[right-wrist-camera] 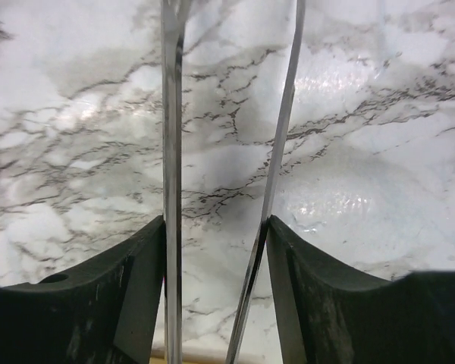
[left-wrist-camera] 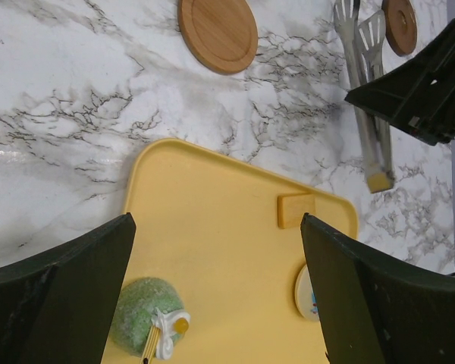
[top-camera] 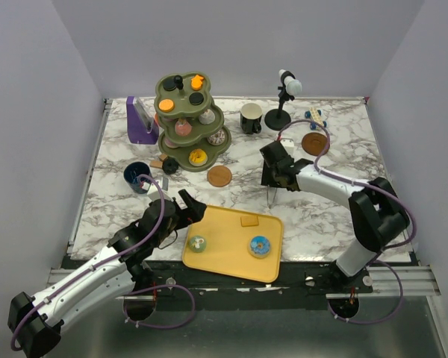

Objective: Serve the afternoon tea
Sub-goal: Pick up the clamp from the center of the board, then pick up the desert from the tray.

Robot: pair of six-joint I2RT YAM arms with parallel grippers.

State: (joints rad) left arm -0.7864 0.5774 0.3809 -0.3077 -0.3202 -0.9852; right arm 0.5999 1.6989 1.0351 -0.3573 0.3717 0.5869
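Tabletop of white veined marble (top-camera: 321, 216), walled in pale grey, shows open surface at near right. Olive-green 3-tier plastic stand (top-camera: 188, 123), rear left, holds small toy pastries (top-camera: 183, 127). Yellow rectangular tray (top-camera: 224, 257) at the near edge carries green cupcake (top-camera: 198, 243), blue-iced doughnut (top-camera: 259, 246), tan biscuit (top-camera: 249, 221). Left gripper (left-wrist-camera: 216, 218) gapes over its left edge; right gripper (right-wrist-camera: 214, 221) clamps metal tongs (right-wrist-camera: 171, 152).

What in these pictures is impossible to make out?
Right wrist: the tongs run off the top edge, ends unseen.
Left wrist: the doughnut is mostly behind a finger of the left claw.
Top: treats on the stand are too small, partly under upper tiers; the blue mug is too small and dark to show contents.
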